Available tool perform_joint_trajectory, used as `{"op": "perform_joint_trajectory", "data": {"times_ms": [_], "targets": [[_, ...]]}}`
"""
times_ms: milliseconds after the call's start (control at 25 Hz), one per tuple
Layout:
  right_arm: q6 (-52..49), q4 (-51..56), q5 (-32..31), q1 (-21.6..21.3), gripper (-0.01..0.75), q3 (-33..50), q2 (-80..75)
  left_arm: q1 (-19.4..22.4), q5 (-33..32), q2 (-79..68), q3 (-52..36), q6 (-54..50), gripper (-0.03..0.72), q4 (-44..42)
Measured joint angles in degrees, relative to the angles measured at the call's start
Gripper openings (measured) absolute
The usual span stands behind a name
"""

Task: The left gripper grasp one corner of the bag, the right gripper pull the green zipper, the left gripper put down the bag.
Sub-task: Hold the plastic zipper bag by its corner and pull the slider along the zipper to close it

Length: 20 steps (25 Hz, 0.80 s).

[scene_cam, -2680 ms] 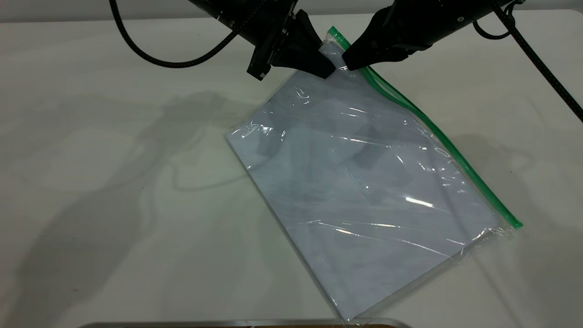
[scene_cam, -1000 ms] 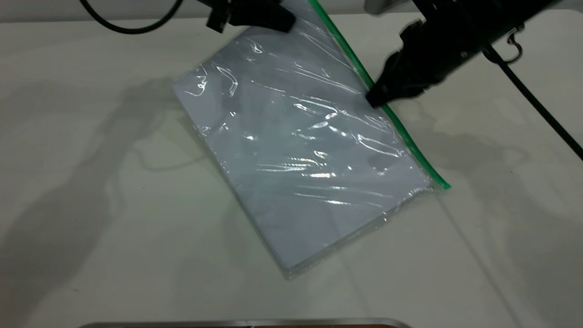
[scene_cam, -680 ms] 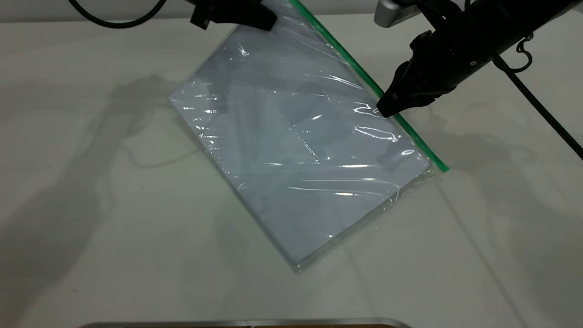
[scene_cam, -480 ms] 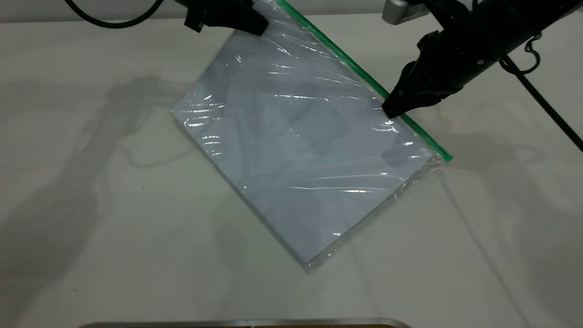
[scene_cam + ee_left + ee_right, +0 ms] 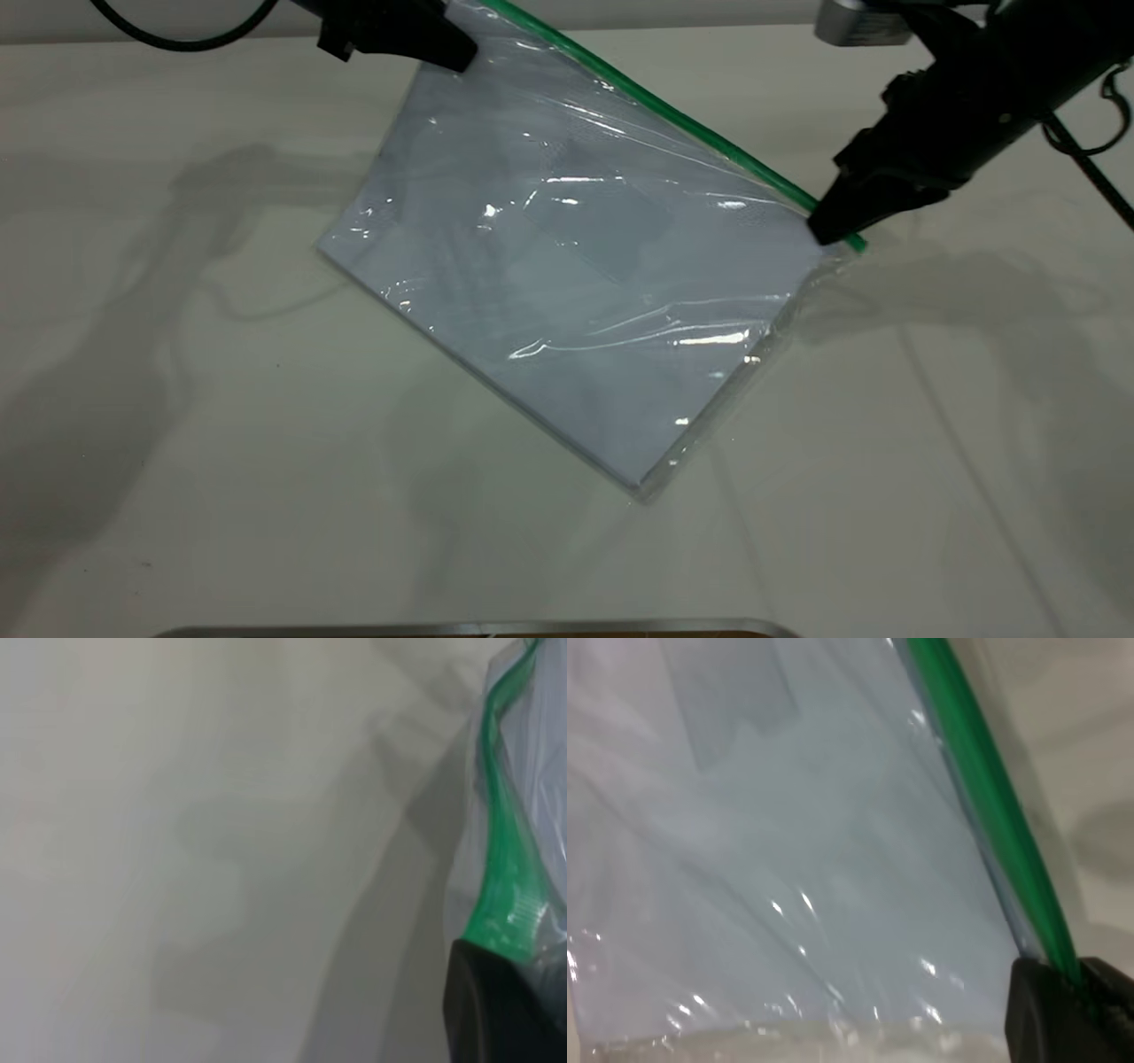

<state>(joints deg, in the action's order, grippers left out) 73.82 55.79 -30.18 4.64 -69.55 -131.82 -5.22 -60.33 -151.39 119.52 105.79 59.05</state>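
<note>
The bag, a clear pouch with white paper inside, hangs tilted over the table, its lower corner touching down. My left gripper is shut on the bag's raised corner at the upper left. In the left wrist view one black finger pinches the end of the green strip. The green zipper runs along the bag's upper edge. At the strip's far right end my right gripper is shut on it. In the right wrist view the green zipper passes between that gripper's two fingers.
A white table lies under everything, with arm shadows across it. A metal edge runs along the near side. Black cables hang at the top left and at the far right.
My right gripper has slid along the green zipper from near the held corner to the strip's far right end. The left gripper has moved left and the bag has swung flatter.
</note>
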Motion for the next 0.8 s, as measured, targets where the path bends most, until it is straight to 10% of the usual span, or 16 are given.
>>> {"op": "perform_joint_trajectory", "data": {"times_ms": [480, 800], "targets": [[-2.2, -1.7, -1.7, -1.3, 0.081, 0.0, 0.0, 0.5, -0.2, 0.0, 0.0, -1.8, 0.061, -2.5], [-2.3, -4.0, 1.0, -2.3, 0.45, 0.2, -0.2, 0.3, 4.2, 0.5, 0.2, -8.6, 0.304, -8.1]]}}
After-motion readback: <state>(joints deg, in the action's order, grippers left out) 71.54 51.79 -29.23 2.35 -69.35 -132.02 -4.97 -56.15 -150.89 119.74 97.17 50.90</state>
